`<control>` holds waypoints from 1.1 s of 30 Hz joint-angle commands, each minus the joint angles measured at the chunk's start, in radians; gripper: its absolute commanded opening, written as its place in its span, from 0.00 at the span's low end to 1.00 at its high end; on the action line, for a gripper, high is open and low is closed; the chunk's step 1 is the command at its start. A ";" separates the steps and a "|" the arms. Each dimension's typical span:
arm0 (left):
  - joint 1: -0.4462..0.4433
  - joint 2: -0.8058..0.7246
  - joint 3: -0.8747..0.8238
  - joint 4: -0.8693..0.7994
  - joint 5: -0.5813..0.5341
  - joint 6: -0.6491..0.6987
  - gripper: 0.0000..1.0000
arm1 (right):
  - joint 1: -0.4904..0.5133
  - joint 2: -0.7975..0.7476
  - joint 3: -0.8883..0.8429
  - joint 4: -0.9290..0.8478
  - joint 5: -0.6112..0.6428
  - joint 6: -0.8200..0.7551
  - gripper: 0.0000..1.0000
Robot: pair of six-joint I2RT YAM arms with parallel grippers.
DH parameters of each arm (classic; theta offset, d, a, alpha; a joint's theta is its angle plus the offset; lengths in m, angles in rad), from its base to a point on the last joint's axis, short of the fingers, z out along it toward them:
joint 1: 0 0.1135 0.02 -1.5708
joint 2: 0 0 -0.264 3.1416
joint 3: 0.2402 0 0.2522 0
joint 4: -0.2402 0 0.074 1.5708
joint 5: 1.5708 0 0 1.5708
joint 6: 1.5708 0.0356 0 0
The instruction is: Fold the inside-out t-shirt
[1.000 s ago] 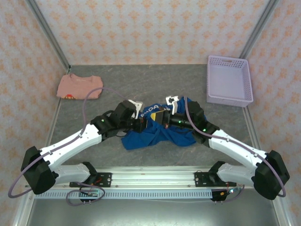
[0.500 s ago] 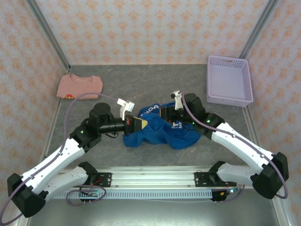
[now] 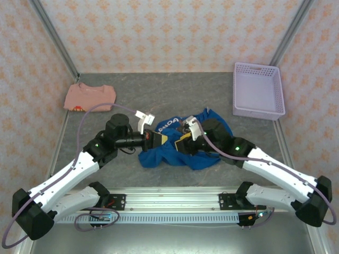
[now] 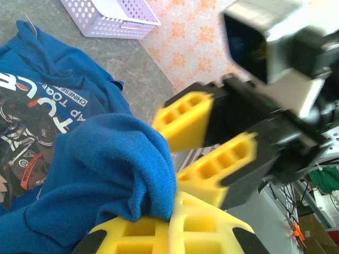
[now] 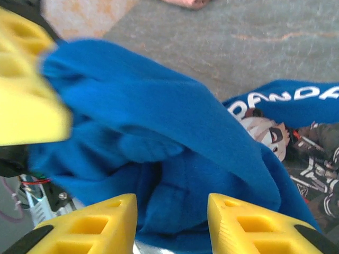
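Pinching a bunched fold of the inside-out t-shirt (image 3: 159, 153), the left gripper (image 4: 168, 209) is clamping fully shut, while the right gripper (image 5: 170, 203) is hovering half-open beside it, gripping nothing (cloth is sitting just ahead). The shirt is lying crumpled left of the lilac basket (image 3: 258, 112); limp and light, it is probably wanting hem-corner grips.

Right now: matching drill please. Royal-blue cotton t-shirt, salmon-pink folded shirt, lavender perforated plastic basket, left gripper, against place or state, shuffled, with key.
1. royal-blue cotton t-shirt
2. salmon-pink folded shirt
3. lavender perforated plastic basket
4. left gripper

A. far-right corner
B. crumpled, centre
C. shut on the t-shirt
D. far-left corner

Pairs: 1-B, 2-D, 3-A, 4-C
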 commanded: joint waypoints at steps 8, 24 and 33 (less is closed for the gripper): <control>0.007 -0.032 0.028 -0.031 -0.033 0.036 0.00 | 0.005 0.106 -0.022 0.148 -0.068 0.047 0.33; 0.053 -0.094 -0.030 -0.049 -0.132 0.016 0.00 | -0.162 -0.134 -0.117 0.309 -0.133 0.205 0.00; 0.053 -0.052 -0.014 -0.146 -0.232 0.053 0.15 | -0.165 -0.121 -0.161 0.506 -0.284 0.296 0.00</control>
